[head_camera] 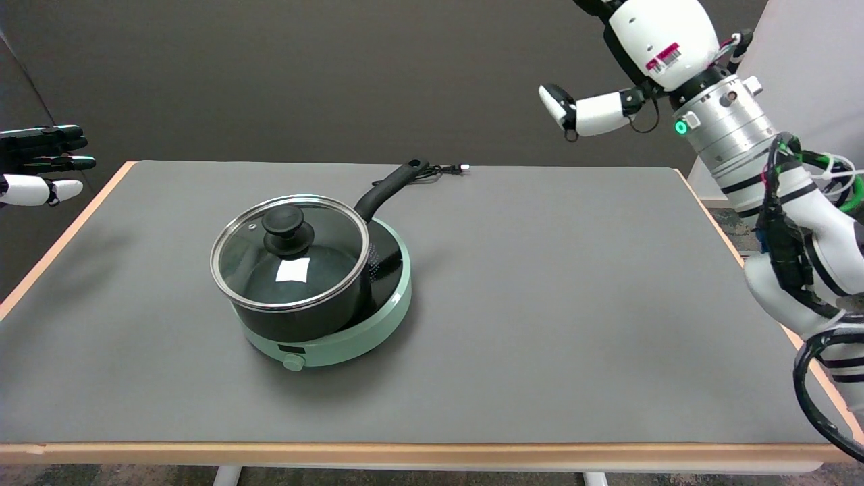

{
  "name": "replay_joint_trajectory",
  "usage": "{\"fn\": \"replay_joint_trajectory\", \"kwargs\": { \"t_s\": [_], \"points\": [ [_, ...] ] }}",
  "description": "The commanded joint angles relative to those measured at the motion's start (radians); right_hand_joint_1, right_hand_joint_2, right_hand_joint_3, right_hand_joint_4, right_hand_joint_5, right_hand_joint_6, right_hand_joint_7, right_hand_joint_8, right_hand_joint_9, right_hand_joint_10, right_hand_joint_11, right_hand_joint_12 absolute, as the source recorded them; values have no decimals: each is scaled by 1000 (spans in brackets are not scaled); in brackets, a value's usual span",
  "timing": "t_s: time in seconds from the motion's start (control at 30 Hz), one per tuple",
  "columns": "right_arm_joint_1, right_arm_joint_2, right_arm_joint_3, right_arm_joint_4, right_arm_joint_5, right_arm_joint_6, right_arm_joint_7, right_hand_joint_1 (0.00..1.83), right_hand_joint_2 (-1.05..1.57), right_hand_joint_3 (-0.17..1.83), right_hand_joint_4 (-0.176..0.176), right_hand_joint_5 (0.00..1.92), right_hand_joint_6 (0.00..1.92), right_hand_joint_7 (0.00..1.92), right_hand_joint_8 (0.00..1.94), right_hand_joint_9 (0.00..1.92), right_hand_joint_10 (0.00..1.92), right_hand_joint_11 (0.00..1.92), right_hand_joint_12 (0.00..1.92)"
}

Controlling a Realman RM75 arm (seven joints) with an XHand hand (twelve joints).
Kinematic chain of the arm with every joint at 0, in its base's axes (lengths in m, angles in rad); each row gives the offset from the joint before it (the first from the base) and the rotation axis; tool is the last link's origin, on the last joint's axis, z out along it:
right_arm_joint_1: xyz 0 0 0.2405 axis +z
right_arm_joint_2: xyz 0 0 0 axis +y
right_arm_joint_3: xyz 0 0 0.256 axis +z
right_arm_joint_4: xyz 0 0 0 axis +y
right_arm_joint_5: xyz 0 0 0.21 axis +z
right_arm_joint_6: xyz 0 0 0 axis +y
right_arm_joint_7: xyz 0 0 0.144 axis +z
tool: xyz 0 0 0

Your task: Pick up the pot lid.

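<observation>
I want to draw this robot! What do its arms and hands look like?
The right arm is made of rounded white shells with a ribbed silver metal section, a green glowing light, a pink barcode sticker and black cables looped along it. The right hand is white with black parts. The left hand has black and white fingers.

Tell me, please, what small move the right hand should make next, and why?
Probably swing the right hand left and down toward the black knob of the pot lid. The hand is high, far from the pot, holding nothing; the lid sits on the pot.
</observation>
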Motion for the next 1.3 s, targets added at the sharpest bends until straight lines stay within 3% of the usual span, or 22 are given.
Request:
{"fn": "replay_joint_trajectory", "kwargs": {
  "t_s": [0.03,0.3,0.77,0.97,1.3],
  "points": [
    [202,28,-219,-10,8,-65,126,770,547,972,48,375,160,538,175,554,334,384,750],
    [347,30,-499,-77,15,-190,142,742,550,955,54,386,163,564,178,579,354,401,788],
    [567,-1,-810,-222,109,-193,202,709,562,946,57,407,170,537,174,568,342,403,782],
    [650,-15,-856,-275,102,-130,318,712,572,958,56,404,171,525,173,562,337,404,780],
    [632,20,-844,-254,136,-141,406,702,585,919,25,381,175,494,179,550,310,389,777]
  ]
}}
